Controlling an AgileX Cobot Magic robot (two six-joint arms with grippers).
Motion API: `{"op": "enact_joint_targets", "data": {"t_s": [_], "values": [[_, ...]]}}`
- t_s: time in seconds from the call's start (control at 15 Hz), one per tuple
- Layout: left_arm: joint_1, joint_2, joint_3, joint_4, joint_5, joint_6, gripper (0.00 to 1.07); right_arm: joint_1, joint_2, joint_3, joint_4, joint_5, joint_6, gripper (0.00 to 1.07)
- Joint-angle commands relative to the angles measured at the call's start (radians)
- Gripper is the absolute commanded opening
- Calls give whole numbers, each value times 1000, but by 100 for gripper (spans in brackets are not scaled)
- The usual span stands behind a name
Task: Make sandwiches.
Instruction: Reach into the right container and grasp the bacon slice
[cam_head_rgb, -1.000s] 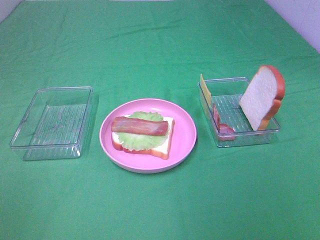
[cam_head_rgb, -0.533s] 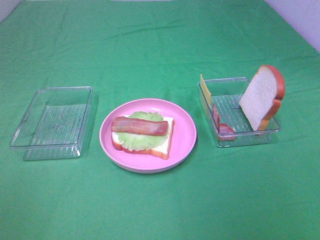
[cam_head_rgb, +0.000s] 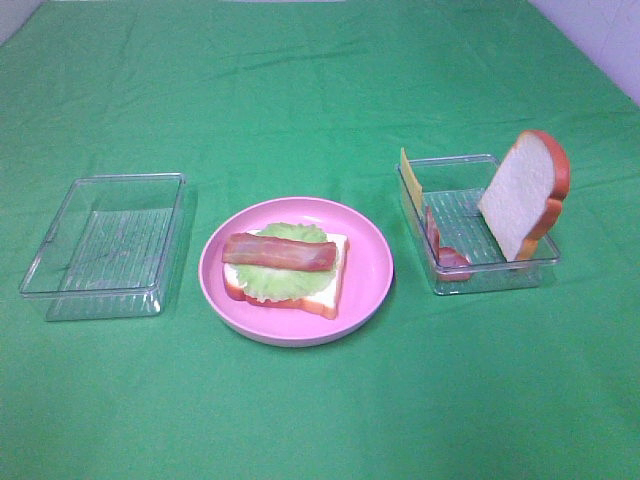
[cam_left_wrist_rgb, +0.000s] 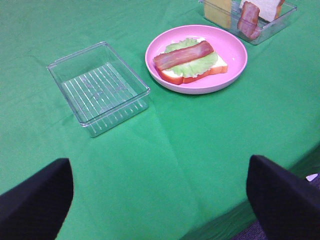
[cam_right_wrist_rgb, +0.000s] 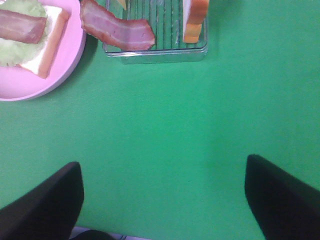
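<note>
My left gripper (cam_left_wrist_rgb: 157, 159) and right gripper (cam_right_wrist_rgb: 162, 160): wide, empty. Mid-build: bacon-topped bread stack (cam_head_rgb: 285, 262) on round pink plate (cam_head_rgb: 370, 268). Next, probably thin yellow cheese slice (cam_head_rgb: 410, 172), upper right.

Sandwich (cam_head_rgb: 285, 265) on plate (cam_head_rgb: 370, 272) between trays (cam_head_rgb: 110, 250)

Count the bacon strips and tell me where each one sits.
2. One bacon strip lies on the lettuce on the pink plate; the second strip leans in the right tray, at its plate-side wall. More could be hidden beneath it.
</note>
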Motion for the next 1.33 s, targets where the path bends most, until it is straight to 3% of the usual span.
{"op": "enact_joint_targets", "data": {"t_s": [0.07, 0.33, 0.53, 0.6, 0.73, 0.93, 1.33], "values": [[-1, -21, 1, -4, -11, -6, 89, -6, 94, -49, 45, 21, -28, 82], [-1, -21, 1, -4, -11, -6, 89, 2, 375, -226, 87, 81, -51, 81], [-1, -21, 1, -4, -11, -6, 89, 214, 511, -340, 27, 102, 9, 81], [-1, -21, 1, -4, -11, -6, 89, 214, 511, -340, 27, 102, 9, 81], [-1, -21, 1, -4, -11, -6, 89, 310, 622, -432, 20, 102, 77, 80], [-1, -21, 1, -4, -11, -6, 89, 333, 813, -578, 10, 128, 128, 77], [-1, -21, 1, -4, -11, -7, 89, 333, 1021, -699, 8, 117, 134, 75]]}}
